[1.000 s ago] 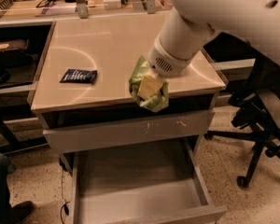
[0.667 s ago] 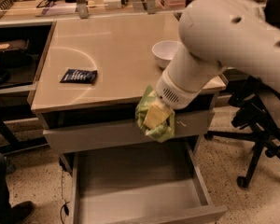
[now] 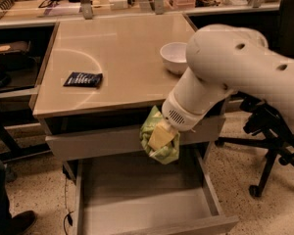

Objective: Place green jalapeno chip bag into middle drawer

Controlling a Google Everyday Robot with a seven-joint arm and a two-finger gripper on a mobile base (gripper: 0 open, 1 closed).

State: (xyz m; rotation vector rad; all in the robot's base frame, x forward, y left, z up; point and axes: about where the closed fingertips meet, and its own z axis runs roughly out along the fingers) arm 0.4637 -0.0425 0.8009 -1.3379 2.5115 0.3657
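The pincer holds the shiny, crinkly green jalapeno chip bag above the open middle drawer, a wide flat tray. The pincer hides the bag's middle. The drawer's front is cut off.

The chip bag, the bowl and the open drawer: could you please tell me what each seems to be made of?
The chip bag looks like thin plastic film: glossy, crumpled green, clamped in the gripper above the drawer. The bowl is smooth white, ceramic or plastic; I cannot tell which. The drawer shows matte grey-beige flat panels, perhaps laminate or painted metal.
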